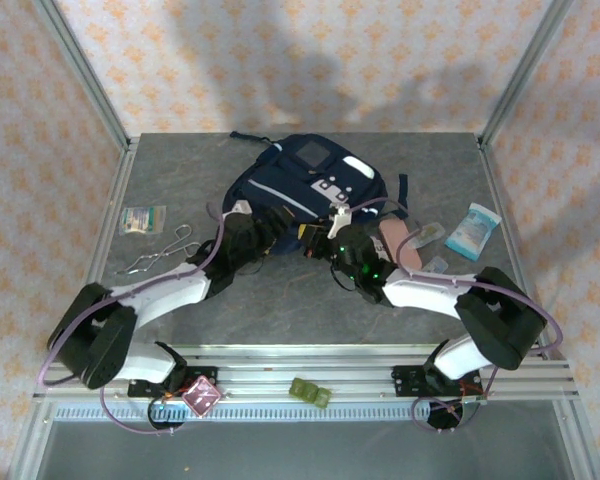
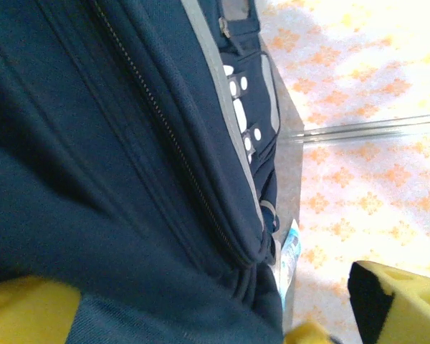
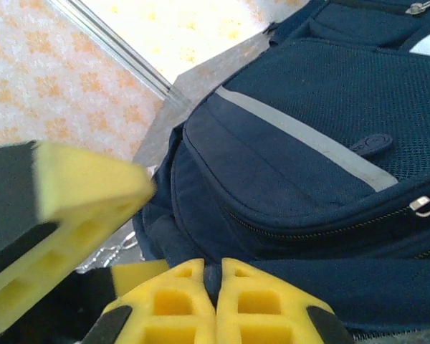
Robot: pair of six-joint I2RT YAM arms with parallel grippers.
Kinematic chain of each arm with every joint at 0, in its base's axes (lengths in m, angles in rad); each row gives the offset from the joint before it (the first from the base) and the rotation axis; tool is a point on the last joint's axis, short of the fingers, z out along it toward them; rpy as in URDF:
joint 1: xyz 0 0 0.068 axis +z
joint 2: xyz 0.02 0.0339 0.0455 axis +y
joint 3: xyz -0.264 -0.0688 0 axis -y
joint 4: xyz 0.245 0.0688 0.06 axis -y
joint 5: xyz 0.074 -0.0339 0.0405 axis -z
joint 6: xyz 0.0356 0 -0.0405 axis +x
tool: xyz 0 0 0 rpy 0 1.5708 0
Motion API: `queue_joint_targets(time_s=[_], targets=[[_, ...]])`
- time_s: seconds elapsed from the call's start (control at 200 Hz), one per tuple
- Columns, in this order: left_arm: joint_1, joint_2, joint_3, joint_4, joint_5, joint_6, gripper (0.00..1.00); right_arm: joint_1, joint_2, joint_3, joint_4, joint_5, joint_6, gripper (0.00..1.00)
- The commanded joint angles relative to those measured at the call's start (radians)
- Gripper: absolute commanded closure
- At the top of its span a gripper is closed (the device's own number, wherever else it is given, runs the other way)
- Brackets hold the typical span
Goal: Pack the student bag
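A: Where do we find the student bag [image 1: 305,185]?
B: Upper centre of the tabletop [image 1: 280,310]. We see the left fingers [image 2: 398,297] released wide over its fabric, the right fingers [image 3: 261,308] clenched together at its edge.

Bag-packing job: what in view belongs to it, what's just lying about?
In the job: student bag; left gripper, open against it; right gripper, shut.
Lying about: tissue pack; metal tool; small packet; green block on the front rail.
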Motion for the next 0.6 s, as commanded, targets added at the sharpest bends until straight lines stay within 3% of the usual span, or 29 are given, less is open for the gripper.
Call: queue_joint_targets(time_s=[0.0, 0.04, 0.21, 0.44, 0.596], targets=[[0.000, 0.095, 0.046, 0.071, 0.056, -0.053, 0.20, 0.037, -0.023, 0.008, 0.174, -0.042, -0.037, 1.00], [0.002, 0.121, 0.052, 0.090, 0.077, -0.060, 0.32, 0.038, -0.023, 0.003, 0.177, -0.044, -0.039, 1.00], [0.028, 0.143, 0.052, 0.109, 0.107, -0.068, 1.00, 0.038, -0.071, -0.058, 0.207, -0.006, -0.051, 1.00], [0.073, 0.083, 0.047, 0.088, 0.110, -0.051, 1.00, 0.029, -0.137, -0.116, 0.170, 0.101, -0.079, 1.00], [0.130, -0.022, -0.002, 0.104, 0.125, -0.068, 1.00, -0.035, -0.151, -0.157, 0.125, 0.190, -0.057, 1.00]])
